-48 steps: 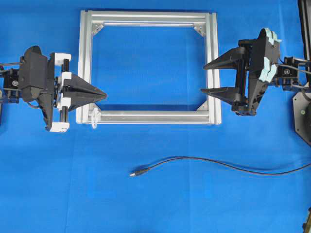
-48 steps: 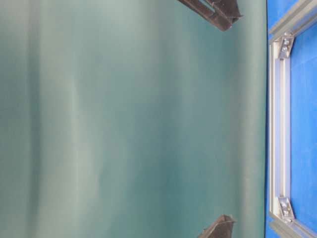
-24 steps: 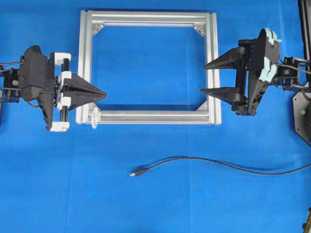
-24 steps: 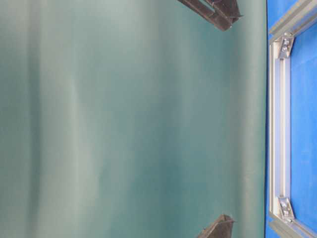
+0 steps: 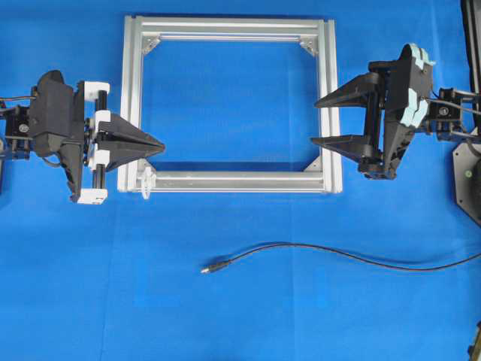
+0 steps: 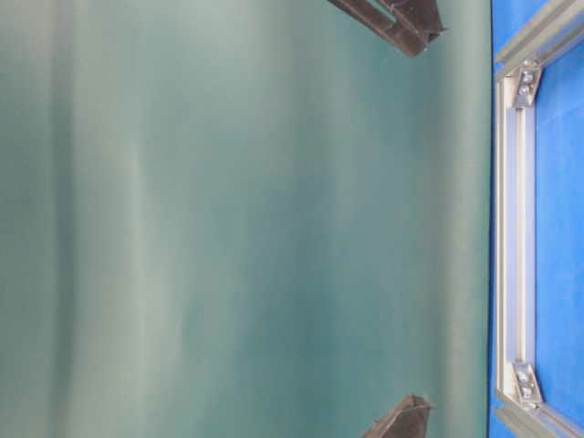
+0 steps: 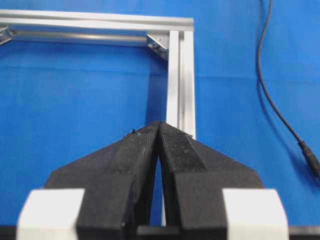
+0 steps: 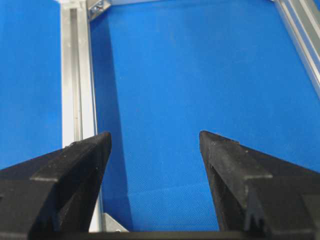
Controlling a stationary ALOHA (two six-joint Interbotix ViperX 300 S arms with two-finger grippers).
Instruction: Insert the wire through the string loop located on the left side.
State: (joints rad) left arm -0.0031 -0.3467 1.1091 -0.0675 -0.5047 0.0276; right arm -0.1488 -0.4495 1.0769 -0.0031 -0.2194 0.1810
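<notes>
The thin black wire (image 5: 323, 252) lies on the blue table below the silver frame (image 5: 229, 26), its plug tip (image 5: 209, 267) pointing left; the left wrist view shows the wire (image 7: 270, 95) at its right edge. The whitish string loop (image 5: 147, 180) hangs at the frame's lower left corner. My left gripper (image 5: 161, 144) is shut and empty, its tips past the frame's left bar, just above the loop. My right gripper (image 5: 316, 120) stands open and empty over the frame's right bar, far from the wire.
The square aluminium frame (image 7: 181, 75) has silver corner brackets (image 5: 310, 47). Black equipment (image 5: 467, 177) sits at the right table edge. The table-level view shows mostly a green backdrop, the frame's edge (image 6: 513, 237) and two dark fingertips (image 6: 406, 27).
</notes>
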